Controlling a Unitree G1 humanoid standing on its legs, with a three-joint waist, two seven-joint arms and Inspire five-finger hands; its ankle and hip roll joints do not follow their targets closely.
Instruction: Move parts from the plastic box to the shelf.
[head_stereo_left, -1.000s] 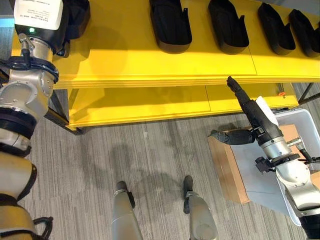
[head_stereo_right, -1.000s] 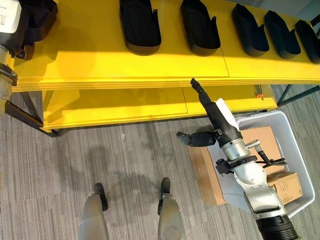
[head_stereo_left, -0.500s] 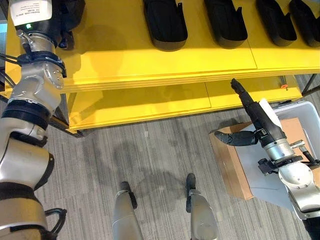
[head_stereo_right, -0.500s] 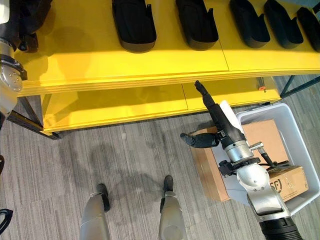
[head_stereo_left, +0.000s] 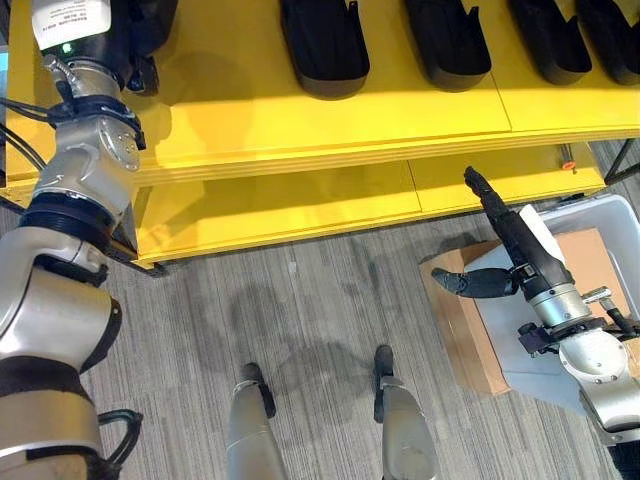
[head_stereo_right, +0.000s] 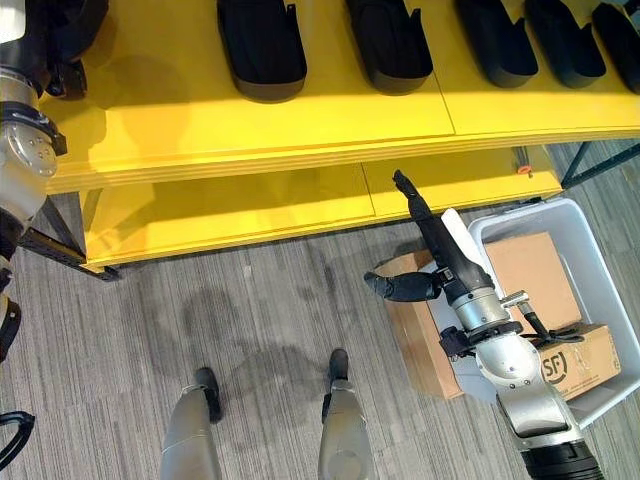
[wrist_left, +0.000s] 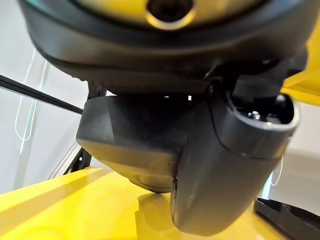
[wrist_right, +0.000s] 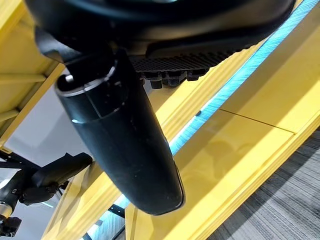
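We note a long bright-yellow two-tier shelf (head_stereo_left: 300, 120) running across the far side of the grey wood-grain floor (head_stereo_left: 300, 320). On its top board lie several black moulded plastic parts (head_stereo_left: 322, 42) side by side, well apart from each other, with one more black part (head_stereo_left: 150, 25) at the left end, under the left arm.

The left hand (wrist_left: 220, 165) is up over that left end of the top board. In the left wrist view its dark bulk and thumb sit right against the black part, with yellow board beneath. Its fingers are curled shut.

The right hand (head_stereo_left: 510, 250) hangs in the air in front of the lower board, above the floor and just beside the translucent grey plastic box (head_stereo_right: 590, 260) at the right. Its fingers are straight and held together, pointing toward the shelf edge, with the thumb (head_stereo_left: 465, 283) spread wide out to the side. It holds nothing.

Inside the plastic box we see brown cardboard cartons (head_stereo_right: 530, 265), one flat and one at the near corner. A further brown cardboard piece (head_stereo_left: 455, 330) stands against the box's outer left wall, on the floor.
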